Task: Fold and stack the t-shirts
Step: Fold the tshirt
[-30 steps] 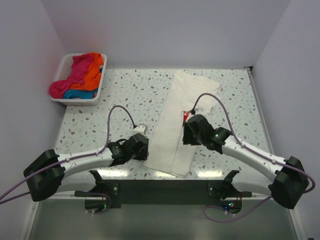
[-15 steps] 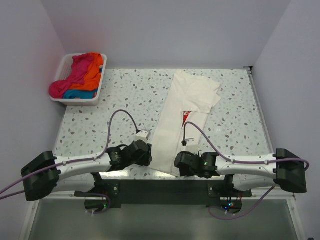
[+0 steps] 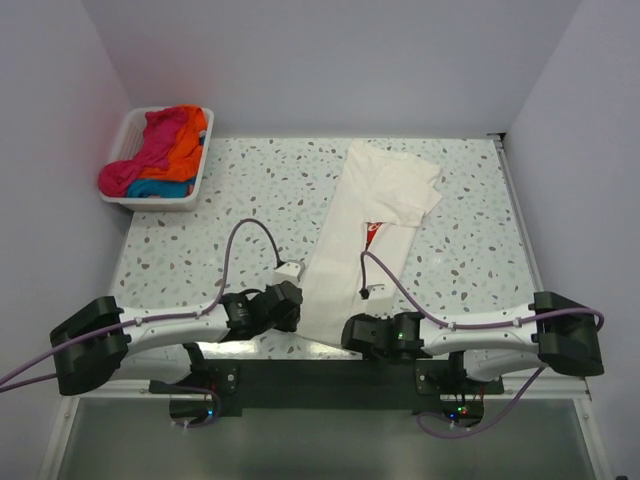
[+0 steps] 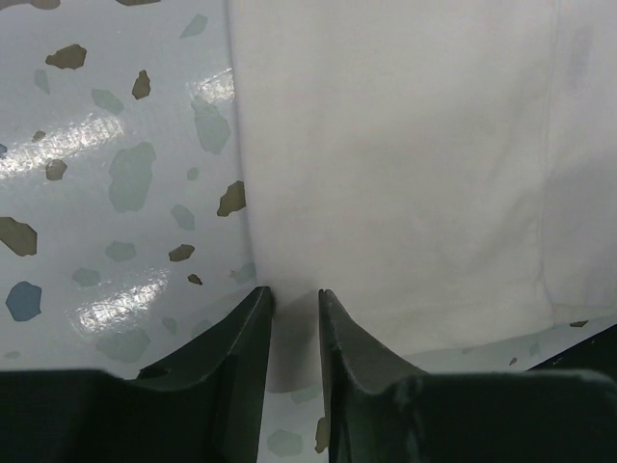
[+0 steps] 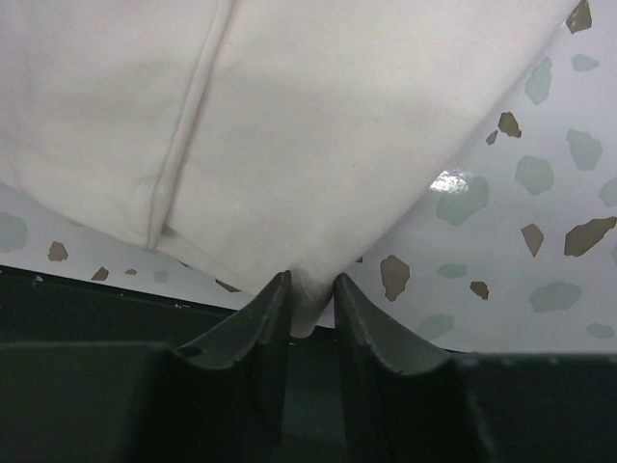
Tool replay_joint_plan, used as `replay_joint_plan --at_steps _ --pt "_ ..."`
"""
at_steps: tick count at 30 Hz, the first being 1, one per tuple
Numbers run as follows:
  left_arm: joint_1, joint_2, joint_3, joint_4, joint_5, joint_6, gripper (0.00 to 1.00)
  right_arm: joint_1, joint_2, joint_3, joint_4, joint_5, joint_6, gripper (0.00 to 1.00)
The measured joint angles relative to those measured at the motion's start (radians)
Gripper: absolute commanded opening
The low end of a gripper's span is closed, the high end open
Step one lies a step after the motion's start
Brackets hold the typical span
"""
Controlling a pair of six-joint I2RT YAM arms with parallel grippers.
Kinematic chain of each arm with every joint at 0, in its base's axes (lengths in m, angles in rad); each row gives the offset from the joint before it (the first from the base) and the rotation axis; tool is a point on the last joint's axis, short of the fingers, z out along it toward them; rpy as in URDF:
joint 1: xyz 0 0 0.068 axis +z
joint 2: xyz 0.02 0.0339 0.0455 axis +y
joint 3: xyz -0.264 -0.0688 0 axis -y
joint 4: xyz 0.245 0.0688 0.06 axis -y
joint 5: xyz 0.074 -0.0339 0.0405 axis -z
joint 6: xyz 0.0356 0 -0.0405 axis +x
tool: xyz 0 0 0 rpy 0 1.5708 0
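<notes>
– Cream-white t-shirt: state its location.
– I read it on the speckled table, right of centre, folded lengthwise into a long strip. The strip runs from the far edge, where a sleeve spreads out to the right, down to the near edge between the two arms. A sliver of red print shows in the fold about halfway along.

– Left gripper: state.
– My left gripper sits at the strip's near left corner. Its fingers are almost together, leaving a narrow gap. The left wrist camera shows the hem corner lying in that gap, so I read it as still closing on the cloth.

– Right gripper: state.
– My right gripper sits at the near right corner. Its fingers are nearly closed. The cloth is drawn into a point that ends between them, so this corner is about to be pinched. A stitched seam runs up the cloth to the left of that point.

– Remaining garments: location.
– A magenta-pink t-shirt, an orange t-shirt and a blue t-shirt lie bunched together in the white slatted basket. The basket sits at the table's far left corner, well apart from the strip.
</notes>
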Motion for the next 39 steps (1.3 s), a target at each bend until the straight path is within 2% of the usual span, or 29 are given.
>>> replay_joint_plan --at_steps 7,13,22,30,35,39 --pt "0.0 0.021 0.004 -0.012 -0.014 0.001 0.0 0.0 -0.08 -0.04 -0.002 0.001 0.031 0.08" --pt "0.0 -0.019 0.004 -0.044 -0.039 -0.031 0.0 0.0 -0.236 -0.129 -0.008 -0.003 0.08 0.0" --pt "0.01 -0.116 -0.032 -0.037 -0.029 -0.096 0.0 0.0 -0.41 -0.256 0.003 -0.031 0.138 0.0" --pt "0.015 -0.114 -0.114 -0.004 0.017 -0.136 0.0 0.007 -0.443 -0.266 0.026 -0.046 0.141 0.0" --pt "0.016 -0.114 -0.125 0.023 0.034 -0.147 0.0 0.007 -0.545 -0.266 0.014 -0.043 0.13 0.0" --pt "0.016 -0.118 -0.124 0.019 0.045 -0.147 0.0 0.007 -0.572 -0.22 -0.067 -0.016 0.113 0.0"
